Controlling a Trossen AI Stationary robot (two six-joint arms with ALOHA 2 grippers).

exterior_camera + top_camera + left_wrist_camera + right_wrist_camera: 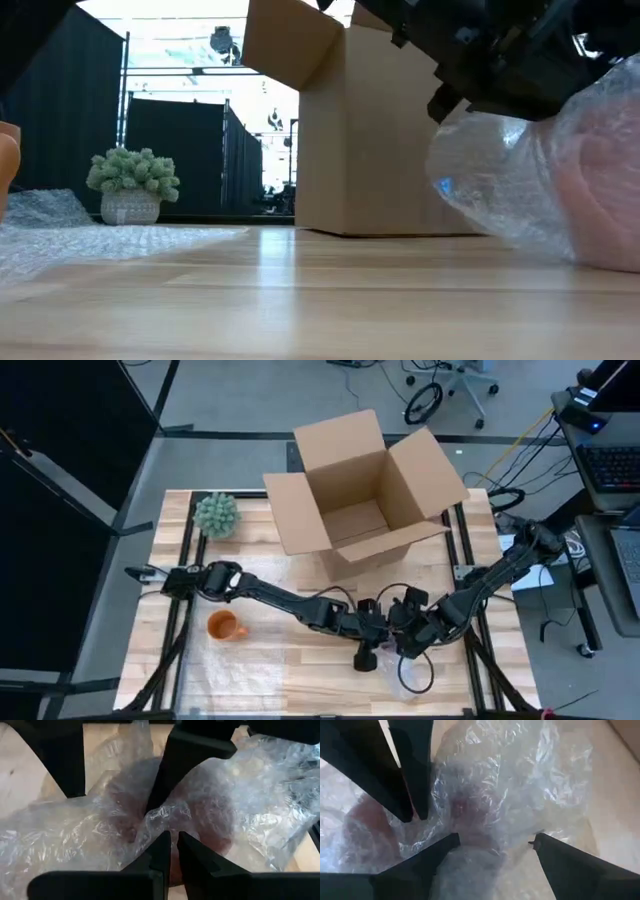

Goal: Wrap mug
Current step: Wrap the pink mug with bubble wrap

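Observation:
A reddish mug shows through a crumpled bundle of clear bubble wrap (412,670) near the table's front edge, right of centre; it is also in the low view (590,190). My left gripper (174,839) reaches in from the left and is shut on a fold of the wrap. My right gripper (495,840) comes from the right and stands open over the bundle, a finger on either side of its crumpled top. Left of them, an orange mug (225,627) stands unwrapped at the far end of a flat bubble wrap sheet (235,665). My left gripper pinches a puckered fold of the bubble wrap (165,815) between its two fingertips, over the mug's reddish body. The fingers come slanting down from the table's left. The bundle rests on the table. My right gripper's open fingers (445,849) straddle the wrap; I cannot tell whether they touch it.
An open cardboard box (360,490) stands at the far middle, its flaps spread. A small potted plant (215,515) sits at the far left. The two arms meet close together over the bundle. Bare wood lies between the sheet and the box.

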